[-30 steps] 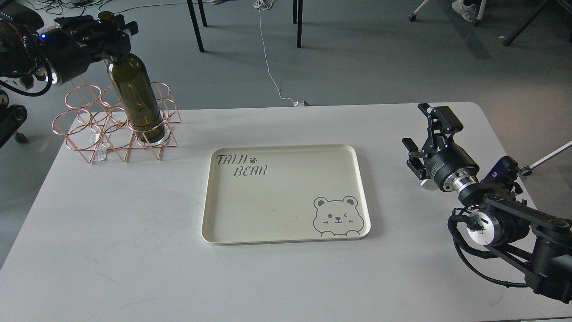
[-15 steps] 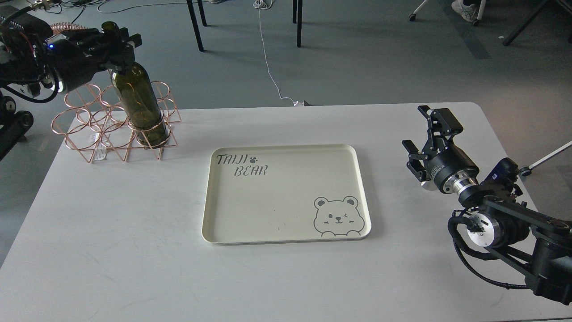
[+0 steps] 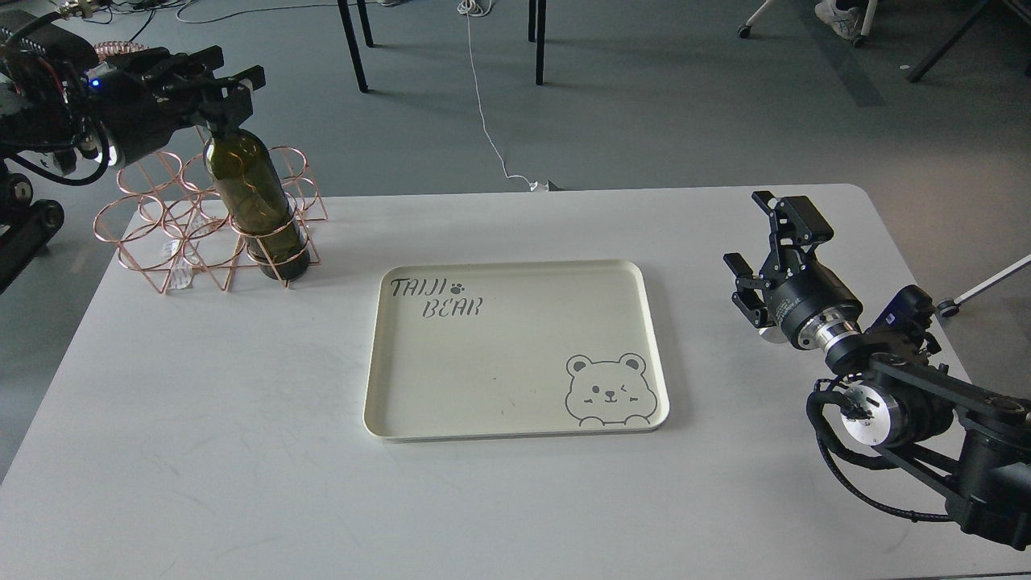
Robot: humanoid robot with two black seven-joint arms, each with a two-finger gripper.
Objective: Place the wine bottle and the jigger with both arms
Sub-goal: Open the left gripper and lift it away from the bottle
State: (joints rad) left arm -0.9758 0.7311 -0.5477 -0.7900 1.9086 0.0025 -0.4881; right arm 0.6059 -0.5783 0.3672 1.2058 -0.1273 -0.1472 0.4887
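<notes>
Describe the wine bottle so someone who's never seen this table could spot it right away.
Look to the table's far left corner, where a copper wire rack stands. The wine bottle leans in its right end, neck held by the left hand. It is the only dark green glass thing.

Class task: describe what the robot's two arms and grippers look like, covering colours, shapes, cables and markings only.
Both arms are black with rounded cylindrical joints. The right arm shows silver metal rings at its wrist and a silver disc on a joint, with black cables looping beside it. The right gripper has angular black fingers. The left gripper is a blocky black unit; behind it a small blue light glows, with a pale ring and dark cables nearby.
</notes>
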